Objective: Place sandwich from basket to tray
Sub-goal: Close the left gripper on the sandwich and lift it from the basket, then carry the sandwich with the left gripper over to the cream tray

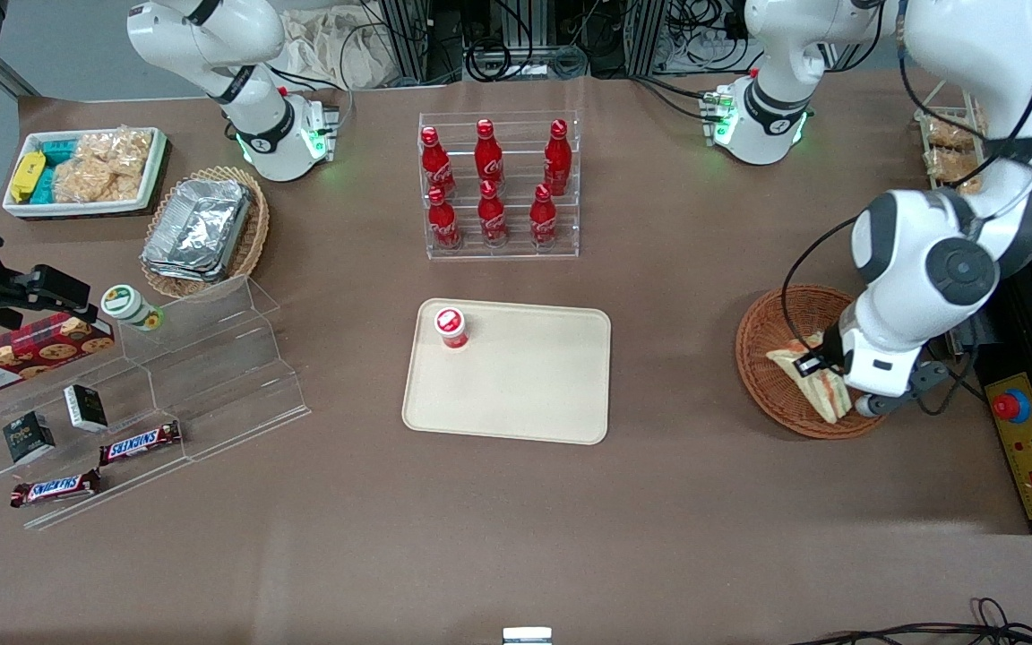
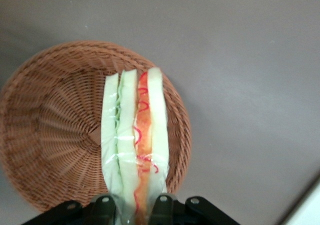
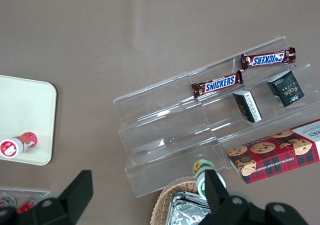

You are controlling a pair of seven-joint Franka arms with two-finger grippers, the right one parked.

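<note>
Near the working arm's end of the bench, we see the claw [image 2: 132,207] clamped on the wrapped sandwich [image 2: 134,145], holding it over the wicker basket [image 2: 50,135]. The cream tray [image 1: 516,394] lies mid-bench, carrying 1 red bottle [image 1: 451,327].

Even, diffuse overhead light fills the front view, leaving soft, short shadows under the tray [image 1: 507,372] and basket [image 1: 771,358] on the table [image 1: 516,537]. The foil trays [image 1: 198,226] and acrylic shelf [image 1: 211,358] catch glare. In the left wrist view the sandwich [image 2: 134,140] wrapping glints, and the end effector [image 2: 132,207] looks dark and soft.
</note>
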